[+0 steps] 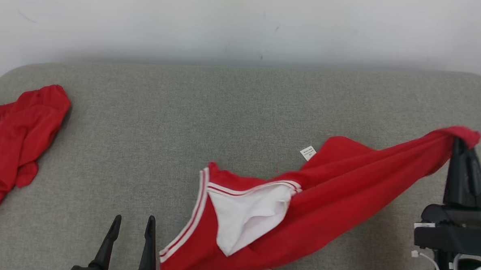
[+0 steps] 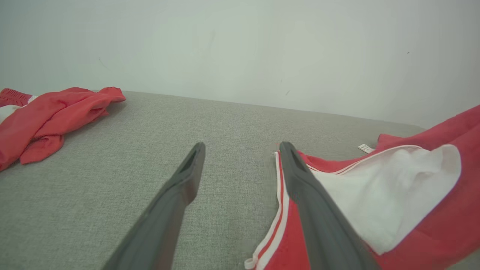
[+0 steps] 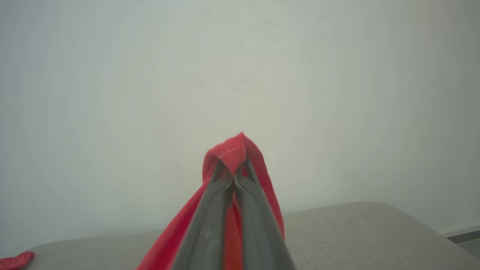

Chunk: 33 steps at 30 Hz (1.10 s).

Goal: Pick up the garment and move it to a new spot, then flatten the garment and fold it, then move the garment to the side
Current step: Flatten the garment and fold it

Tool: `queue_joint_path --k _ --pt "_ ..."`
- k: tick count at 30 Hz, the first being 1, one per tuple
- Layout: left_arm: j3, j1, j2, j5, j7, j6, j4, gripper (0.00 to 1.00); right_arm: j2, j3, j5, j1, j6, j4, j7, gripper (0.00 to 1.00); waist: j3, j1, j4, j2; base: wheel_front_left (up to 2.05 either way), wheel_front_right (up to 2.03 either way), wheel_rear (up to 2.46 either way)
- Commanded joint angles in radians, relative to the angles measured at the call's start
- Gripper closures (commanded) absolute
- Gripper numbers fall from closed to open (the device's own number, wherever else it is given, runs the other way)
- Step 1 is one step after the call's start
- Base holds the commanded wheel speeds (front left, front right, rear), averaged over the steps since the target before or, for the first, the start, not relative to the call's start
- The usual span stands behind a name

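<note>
At the far left of the grey pad (image 1: 143,118), a red heap (image 1: 17,141) with a white patch lies crumpled, partly cut off by the head view's left edge. It is well apart from the other things on the pad.

Further right, low in the head view, the left gripper (image 1: 135,219) points away from the robot with its 2 dark fingers spread wide and nothing between them. In the left wrist view, bare pad shows in the gap. The right-hand finger crosses the garment's striped edge there, but whether it touches the fabric cannot be told.

Just beside that gripper begins the garment (image 1: 344,184). It is red, with a striped trim (image 1: 199,206) of white and red lines along its left edge. This part rests on the pad in the lower middle of the head view, where a white lining (image 1: 249,216) is turned outward. A small white label (image 1: 308,153) lies at the garment's upper edge. From there the fabric stretches in long folds up and to the right, rising off the pad.

At the far right, the right gripper (image 1: 460,145) has its 2 fingers pressed together on the garment's end, and a red bunch pokes out past the fingertips. The right wrist view shows that pinch against the pale wall (image 3: 240,75).
</note>
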<state>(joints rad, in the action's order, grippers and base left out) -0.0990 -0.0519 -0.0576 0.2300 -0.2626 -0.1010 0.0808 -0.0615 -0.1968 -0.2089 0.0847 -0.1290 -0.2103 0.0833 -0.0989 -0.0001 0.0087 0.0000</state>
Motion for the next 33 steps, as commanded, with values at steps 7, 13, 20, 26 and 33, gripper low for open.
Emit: queue_joint_path --k 7,13,20,26,33 --pt "-0.003 0.023 0.006 0.005 -0.003 -0.009 0.014 0.0 0.007 0.034 0.057 0.056 -0.004 -0.234 -0.098 1.0 -0.009 0.0001 0.027 0.0 0.0 0.0 0.0" --pt "-0.011 0.037 0.007 0.019 -0.003 -0.009 0.015 0.0 -0.052 0.042 0.047 0.196 -0.004 -0.129 -0.156 1.0 -0.025 0.0001 0.072 0.0 0.0 0.0 0.0" --pt "-0.037 0.071 0.007 0.044 -0.003 -0.002 0.017 0.0 -0.135 0.024 0.025 0.43 -0.004 0.292 -0.141 1.0 -0.076 0.0001 0.145 0.0 0.0 0.0 0.0" --pt "-0.054 0.087 0.008 0.051 -0.003 0.008 0.016 0.0 -0.181 0.02 0.055 0.611 -0.004 0.575 -0.035 1.0 -0.114 0.0001 0.213 0.0 0.0 0.0 0.0" --pt "-0.062 0.074 0.008 0.058 -0.003 0.018 0.017 0.0 -0.204 0.075 0.034 0.683 -0.004 0.765 0.013 0.0 -0.111 0.0001 0.238 0.0 0.0 0.0 0.0"
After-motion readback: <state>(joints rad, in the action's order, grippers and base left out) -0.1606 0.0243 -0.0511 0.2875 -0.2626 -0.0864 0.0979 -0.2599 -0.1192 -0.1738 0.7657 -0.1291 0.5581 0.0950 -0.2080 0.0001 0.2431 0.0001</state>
